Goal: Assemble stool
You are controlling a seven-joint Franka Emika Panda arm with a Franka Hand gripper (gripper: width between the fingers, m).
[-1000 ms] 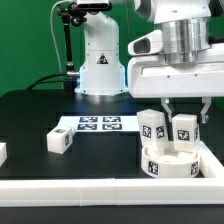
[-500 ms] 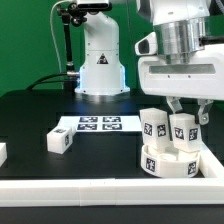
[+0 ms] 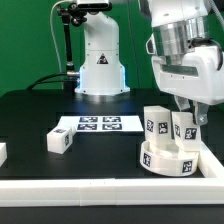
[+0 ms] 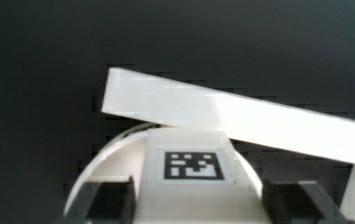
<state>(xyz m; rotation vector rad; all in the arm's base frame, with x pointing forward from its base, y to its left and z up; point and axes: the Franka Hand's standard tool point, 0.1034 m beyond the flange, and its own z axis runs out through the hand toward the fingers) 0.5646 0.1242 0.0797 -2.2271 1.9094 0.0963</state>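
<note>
On the black table (image 3: 30, 115), toward the exterior view's right: the round seat (image 3: 168, 160), lying flat, tucked into the corner of the white border rails (image 3: 90, 190). Upright on top of the seat, side by side and close together, two legs with black-and-white tags facing out: left-hand leg (image 3: 156, 123) and right-hand leg (image 3: 183, 128).

Directly above them, the gripper (image 3: 190, 112). Leans off vertical and reaches down over the right-hand leg. Jaws at a middling width, one finger on each side of that leg's upper part; apparently clamped on it, though neither view shows the contact clearly. In the wrist view, right-hand leg (image 4: 193, 165) tag-up between the two dark fingers (image 4: 99, 203), the pale curve of the seat (image 4: 129, 150) beneath it, one of the border rails (image 4: 245, 110) slanting across just beyond, black table behind.

Crowding the gripper: left-hand leg just beside the nearer finger, and the rail wall just beside the seat on the exterior view's right.

Well apart, toward the exterior view's left: third leg (image 3: 58, 141), loose on the table, just beside the marker board (image 3: 98, 124). At the far left edge, part of another white piece (image 3: 2, 152), cut off by the frame. Behind the marker board, the arm's white base (image 3: 100, 65), and a green backdrop (image 3: 25, 40) further back.
</note>
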